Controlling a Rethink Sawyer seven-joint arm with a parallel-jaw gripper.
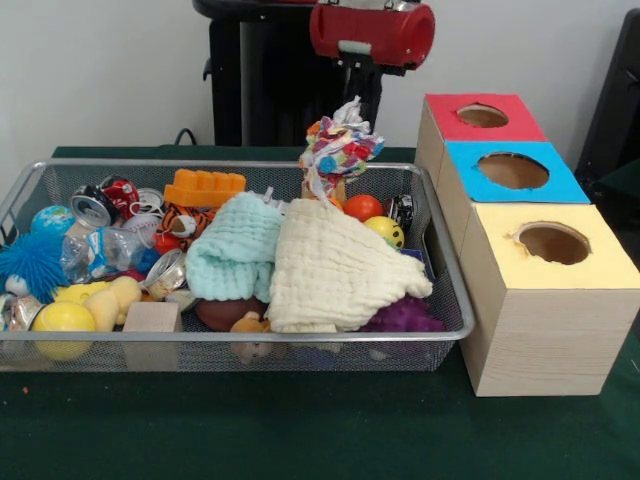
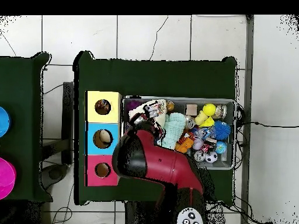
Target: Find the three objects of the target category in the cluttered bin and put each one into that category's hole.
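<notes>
The silver wire-mesh bin (image 1: 40, 180) stands on the green table, full of clutter; it also shows in the overhead view (image 2: 230, 104). One white wad with red, blue, yellow and green patches (image 1: 340, 150) hangs above the bin's right end, a white tail trailing down. My gripper (image 1: 348, 118) comes down from the red arm and is shut on the wad's top; its fingers are mostly hidden by the wad. In the overhead view the wad (image 2: 153, 109) shows just past the arm. The round hole (image 1: 552, 243) in the yellow-topped box lies right of the bin. No other such wad shows.
A cream cloth (image 1: 335, 270) and a mint cloth (image 1: 235, 245) cover the bin's middle. An orange brick (image 1: 203, 187), crushed cans (image 1: 95, 203), a blue spiky ball (image 1: 30, 262) and a wooden block (image 1: 152, 318) lie around them. The blue-topped box (image 1: 560, 185) and red-topped box (image 1: 445, 120) stand behind the yellow one.
</notes>
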